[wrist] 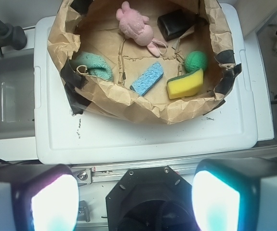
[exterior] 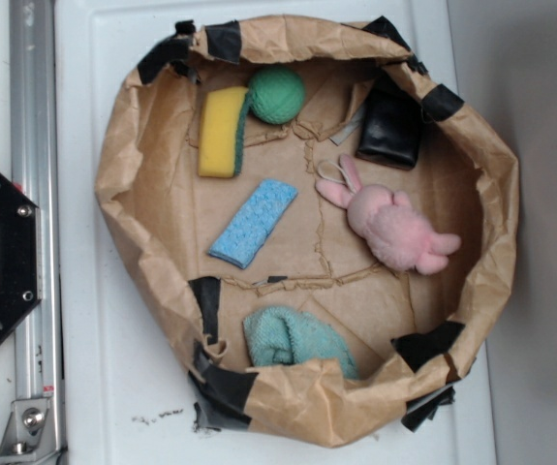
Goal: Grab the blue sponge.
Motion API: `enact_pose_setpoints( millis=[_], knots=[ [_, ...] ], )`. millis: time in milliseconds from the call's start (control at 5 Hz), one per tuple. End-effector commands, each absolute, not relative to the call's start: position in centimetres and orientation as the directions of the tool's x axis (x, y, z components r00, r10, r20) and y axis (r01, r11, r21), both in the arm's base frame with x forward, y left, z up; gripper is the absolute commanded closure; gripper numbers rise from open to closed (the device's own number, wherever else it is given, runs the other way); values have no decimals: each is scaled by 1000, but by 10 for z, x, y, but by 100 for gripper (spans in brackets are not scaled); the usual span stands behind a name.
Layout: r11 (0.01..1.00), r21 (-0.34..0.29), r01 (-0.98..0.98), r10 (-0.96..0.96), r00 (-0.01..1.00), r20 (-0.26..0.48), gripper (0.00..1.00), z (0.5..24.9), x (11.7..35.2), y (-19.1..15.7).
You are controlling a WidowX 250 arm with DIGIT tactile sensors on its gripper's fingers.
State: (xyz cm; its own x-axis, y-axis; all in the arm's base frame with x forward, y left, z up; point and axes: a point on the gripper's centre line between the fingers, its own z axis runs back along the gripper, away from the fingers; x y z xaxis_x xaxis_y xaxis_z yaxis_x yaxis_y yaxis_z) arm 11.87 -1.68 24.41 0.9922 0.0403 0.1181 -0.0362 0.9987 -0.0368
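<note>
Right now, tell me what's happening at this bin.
Nothing is held yet. The gripper is open, well back from the paper-lined bin. The blue sponge lies flat and untouched near the bin's middle, among a yellow sponge, green ball, pink bunny, black pouch and teal cloth.

A crumpled brown paper enclosure point(exterior: 123, 165), patched with black tape, sat on a white plastic surface point(exterior: 113, 387). Inside it, a yellow sponge with a green edge point(exterior: 222, 132) lay touching a green scrubber ball point(exterior: 277, 94). A black pouch point(exterior: 390, 128) rested near the far wall, and a pink plush bunny point(exterior: 388, 225) lay beside it. A teal terry cloth point(exterior: 293, 339) was bunched against the paper wall. A metal rail point(exterior: 34, 194) ran along one side of the surface.
</note>
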Motion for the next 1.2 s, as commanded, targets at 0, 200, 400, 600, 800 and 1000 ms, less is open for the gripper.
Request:
enact_pose_setpoints(
  millis=[0, 200, 400, 600, 800, 1000],
  knots=[
    [999, -37, -36, 40, 992, 118, 0, 244, 119, -17],
    [956, -80, -284, 290, 953, 90, 0, 197, 169, 32],
    [856, -66, -512, 512, 859, -25, 0, 171, 201, 46],
    [778, -69, -624, 628, 775, 72, 0, 141, 249, 41],
    [741, -42, -670, 671, 740, 44, 0, 109, 248, 14],
    [760, -23, -649, 649, 758, 66, 0, 71, 232, 2]
  ],
)
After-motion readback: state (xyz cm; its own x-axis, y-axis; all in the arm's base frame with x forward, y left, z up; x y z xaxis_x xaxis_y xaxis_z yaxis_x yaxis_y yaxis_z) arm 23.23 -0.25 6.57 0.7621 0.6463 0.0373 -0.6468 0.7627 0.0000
